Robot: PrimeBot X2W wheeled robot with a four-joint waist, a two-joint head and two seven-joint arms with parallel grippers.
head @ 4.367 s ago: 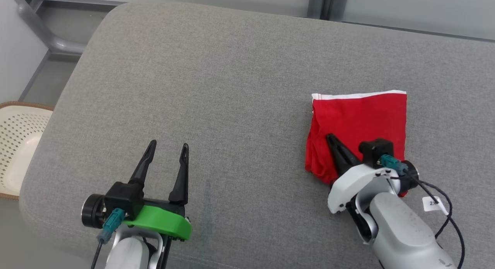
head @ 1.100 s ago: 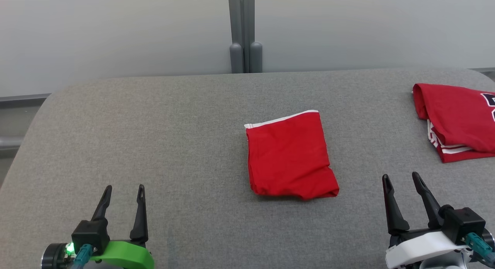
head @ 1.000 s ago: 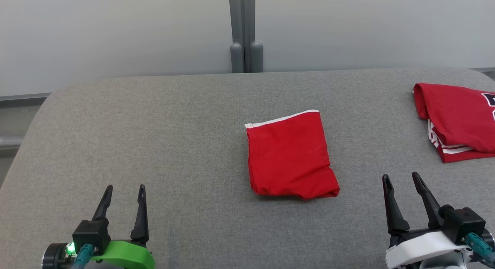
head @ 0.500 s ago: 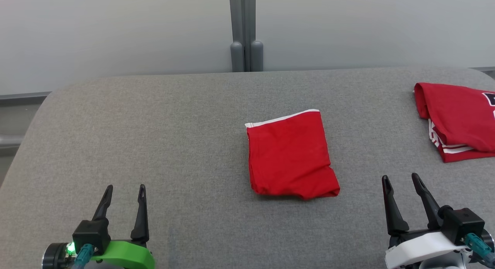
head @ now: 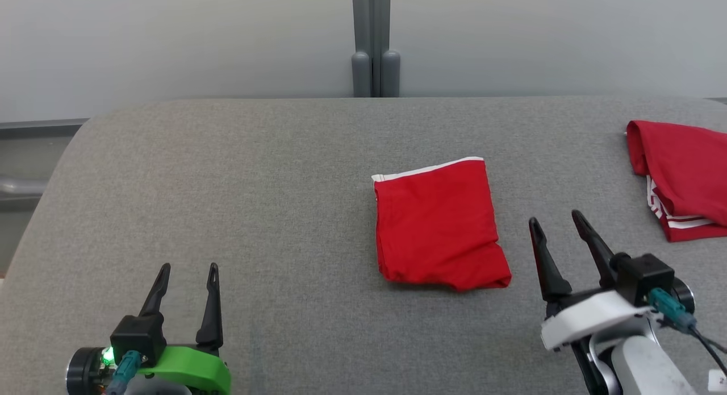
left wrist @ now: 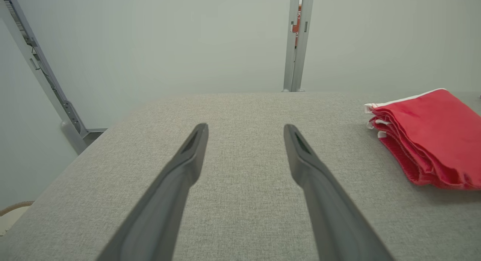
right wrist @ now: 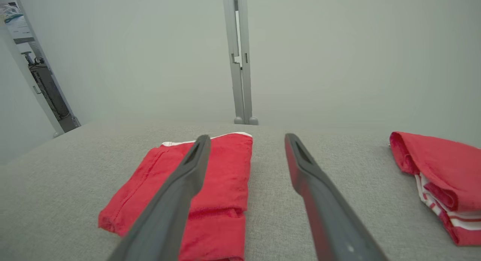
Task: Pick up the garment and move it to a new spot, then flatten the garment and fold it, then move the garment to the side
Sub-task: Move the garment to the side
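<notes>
1. Jaws of the black 2-fingered left gripper (head: 189, 266) stand wide apart, empty, over the grey fabric-covered table (head: 255, 173), well apart from the folded red cloth garment with white trim (head: 440, 224).
2. That garment lies flat mid-table.
3. The white-bodied right gripper (head: 555, 216), spread wide and empty, is just beside its right edge.
4. A red white-striped shirt (head: 681, 179) lies far right.

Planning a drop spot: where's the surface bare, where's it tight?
Widest patch: left of the folded red garment, from the left gripper to the back edge of the grey surface. Tighter: the strip between it and the second red garment, where the right gripper is.
</notes>
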